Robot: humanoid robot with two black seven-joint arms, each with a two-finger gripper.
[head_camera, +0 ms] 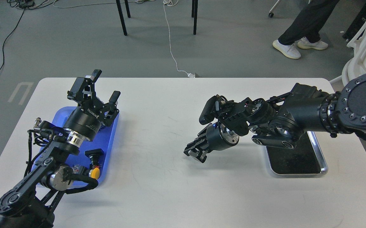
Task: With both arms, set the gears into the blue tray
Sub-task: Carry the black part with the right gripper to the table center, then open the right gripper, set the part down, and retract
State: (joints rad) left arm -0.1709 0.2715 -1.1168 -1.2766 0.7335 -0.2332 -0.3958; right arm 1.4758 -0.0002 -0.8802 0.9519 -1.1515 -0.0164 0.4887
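The blue tray [109, 142] lies at the table's left, mostly covered by my left arm. My left gripper [105, 85] hovers above the tray's far end, pointing up and away, open with nothing between its fingers. My right gripper [196, 154] hangs low over the middle of the table, left of the silver tray [324, 165], angled down to the left. Its fingers are drawn together, and I cannot see whether anything sits between them. I cannot make out any gears, either on the silver tray's black inside or in the blue tray.
A push-button with a yellow cap [94, 173] and a black part [94, 153] lie in the blue tray's near end. Beyond the table are chair legs [121, 17], a white cable [170, 41] and a person's legs [300, 28]. A white frame [365, 47] stands at the right.
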